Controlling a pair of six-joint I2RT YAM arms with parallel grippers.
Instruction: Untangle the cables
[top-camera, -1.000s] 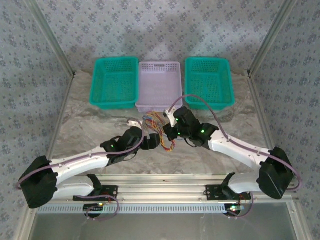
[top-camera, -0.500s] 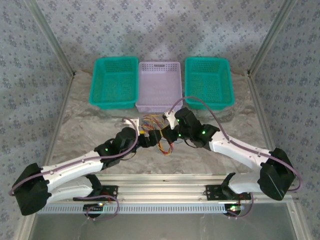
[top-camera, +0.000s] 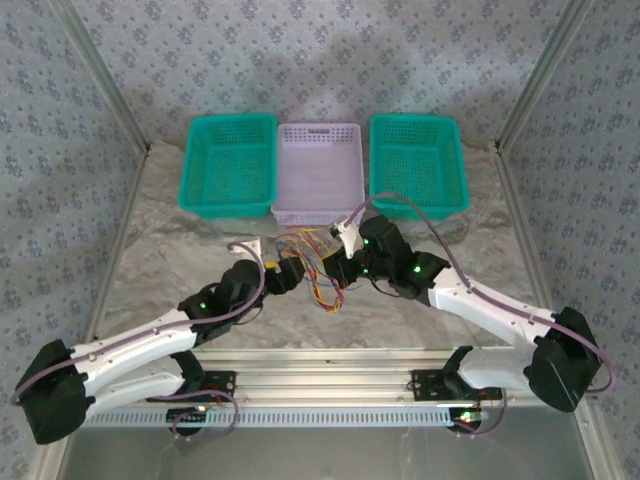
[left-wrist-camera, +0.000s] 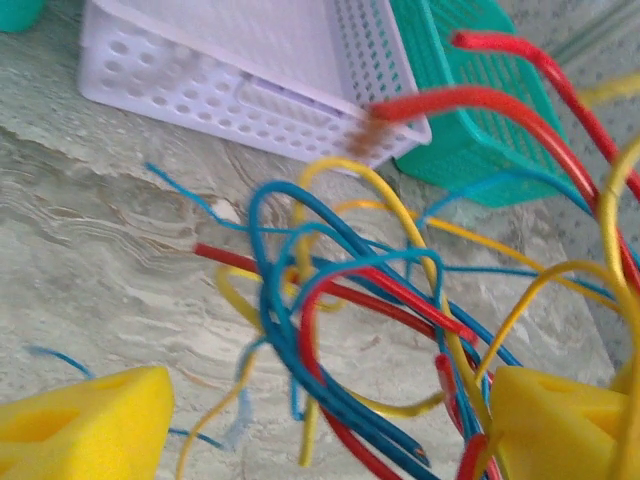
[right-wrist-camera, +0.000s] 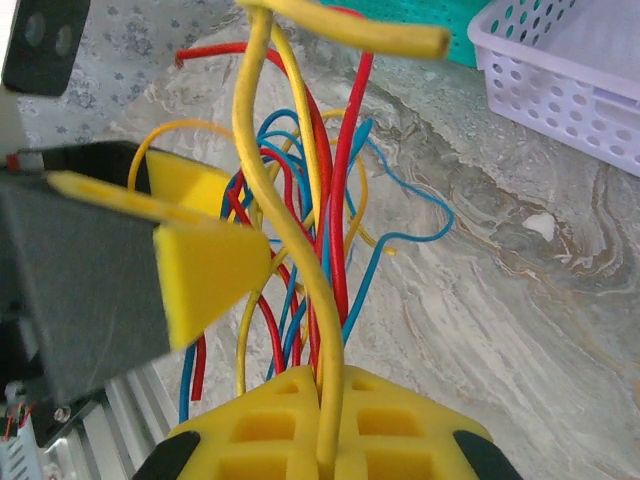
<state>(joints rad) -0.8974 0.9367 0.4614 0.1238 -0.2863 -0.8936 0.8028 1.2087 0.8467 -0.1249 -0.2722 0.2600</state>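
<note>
Slowly, then: with right jaws pressed together on a yellow strand of the cables and left jaws apart, pads straddling blue and red loops, close on one strand alone, never a bundle, and draw away low and sideways, pausing at any snag. Tangle held up between both arms over the middle of the table, just in front of the lilac basket. Probable homes for freed strands: left teal basket and right teal basket, flanking it along the far edge. Marbled grey top, smooth, probably little grip on thin wire. Patterned blue-grey walls close around, with metal frame posts at the far corners.
</note>
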